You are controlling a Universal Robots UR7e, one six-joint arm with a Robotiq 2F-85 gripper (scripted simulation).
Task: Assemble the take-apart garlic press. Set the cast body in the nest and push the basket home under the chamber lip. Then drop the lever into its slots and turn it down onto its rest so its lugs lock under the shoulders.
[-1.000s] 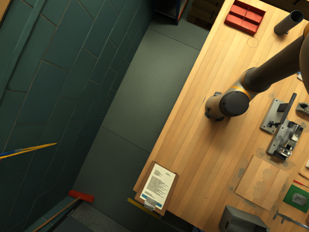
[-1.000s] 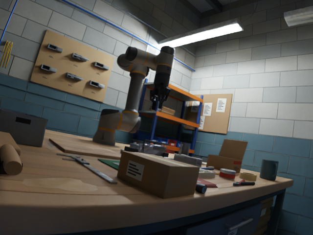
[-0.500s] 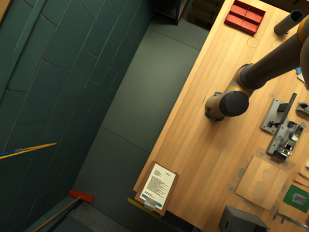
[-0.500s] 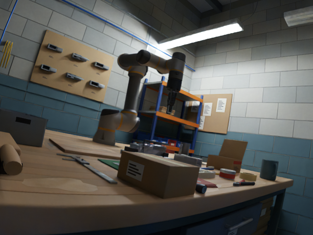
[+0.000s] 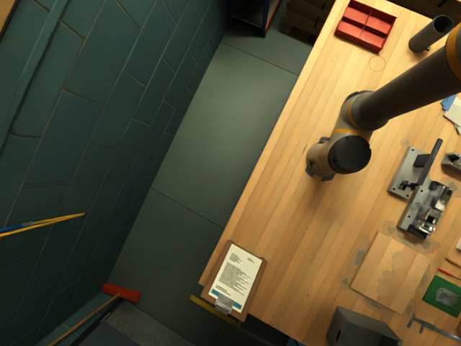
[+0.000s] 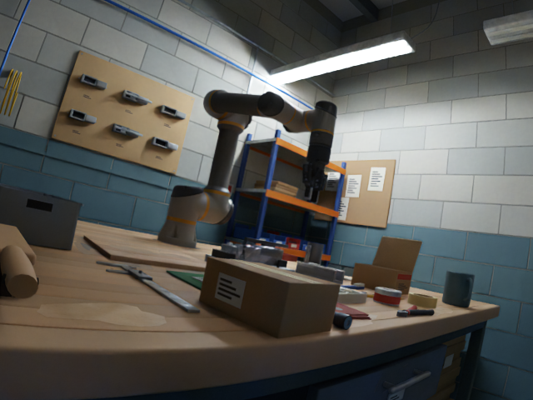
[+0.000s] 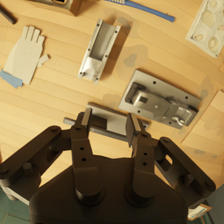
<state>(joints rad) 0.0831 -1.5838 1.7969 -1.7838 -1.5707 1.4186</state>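
My gripper hangs high above the bench, open and empty. Directly below it the dark lever lies across a grey plate. To the right of that, the shiny cast body sits in the grey nest plate. Further back a grey tray holding the pale basket lies on the wood.
The bench's left edge drops to the floor near the clipboard. A cardboard box, steel rule, tape rolls and a mug crowd the near end. A glove lies left, and a red tray sits at the far end.
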